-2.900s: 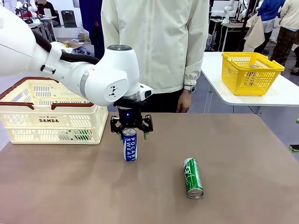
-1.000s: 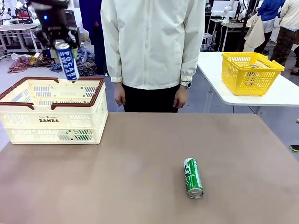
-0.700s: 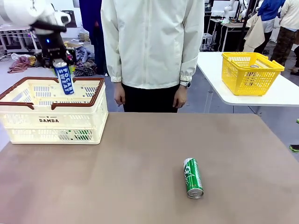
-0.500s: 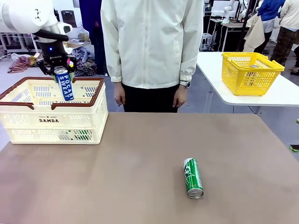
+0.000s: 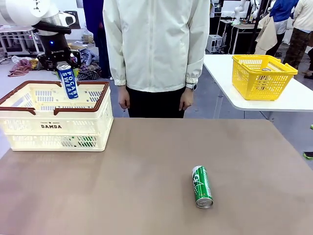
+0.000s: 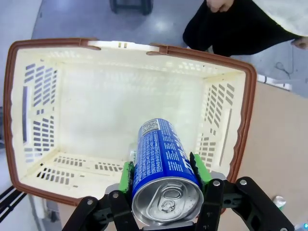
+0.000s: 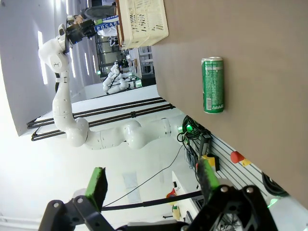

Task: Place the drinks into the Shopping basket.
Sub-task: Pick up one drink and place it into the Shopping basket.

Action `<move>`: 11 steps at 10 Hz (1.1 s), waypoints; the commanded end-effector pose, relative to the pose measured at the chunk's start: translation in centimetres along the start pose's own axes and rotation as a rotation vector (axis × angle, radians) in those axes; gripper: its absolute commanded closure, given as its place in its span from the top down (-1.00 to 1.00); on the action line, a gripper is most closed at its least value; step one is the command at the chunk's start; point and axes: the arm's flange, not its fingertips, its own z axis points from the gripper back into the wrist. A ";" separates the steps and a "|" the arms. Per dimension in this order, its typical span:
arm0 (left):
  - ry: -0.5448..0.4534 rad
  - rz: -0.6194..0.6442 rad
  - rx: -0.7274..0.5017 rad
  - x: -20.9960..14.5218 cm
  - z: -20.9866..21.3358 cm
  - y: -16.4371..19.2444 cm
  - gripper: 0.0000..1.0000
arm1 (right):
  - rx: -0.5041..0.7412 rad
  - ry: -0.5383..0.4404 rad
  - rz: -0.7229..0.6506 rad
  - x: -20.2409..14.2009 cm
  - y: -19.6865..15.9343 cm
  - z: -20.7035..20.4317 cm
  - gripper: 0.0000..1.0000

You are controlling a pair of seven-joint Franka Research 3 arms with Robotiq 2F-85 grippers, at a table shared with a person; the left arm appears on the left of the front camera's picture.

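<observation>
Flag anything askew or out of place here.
The green can lies on its side on the table, well apart from the Shopping basket. The Pocari Sweat can hangs slightly tilted over the basket in the left gripper. Nothing looks spilled or damaged.

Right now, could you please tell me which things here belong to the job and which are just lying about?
Job: Pocari Sweat can, clamped in the left gripper over the Shopping basket; green can, lying on the brown table.
Lying about: yellow basket on the white side table.
</observation>
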 end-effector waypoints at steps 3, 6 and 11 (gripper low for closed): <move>0.093 -0.296 -0.055 0.8 -3.4 -0.2 -1.00 | -0.002 0.009 -0.016 -0.2 0.4 0.2 1.00; 0.119 -0.322 0.008 2.4 -7.4 3.5 -1.00 | -0.002 0.009 -0.016 -0.2 0.4 0.2 1.00; 0.099 -0.401 -0.032 3.1 -11.7 6.2 -1.00 | -0.002 0.009 -0.016 -0.2 0.4 0.2 1.00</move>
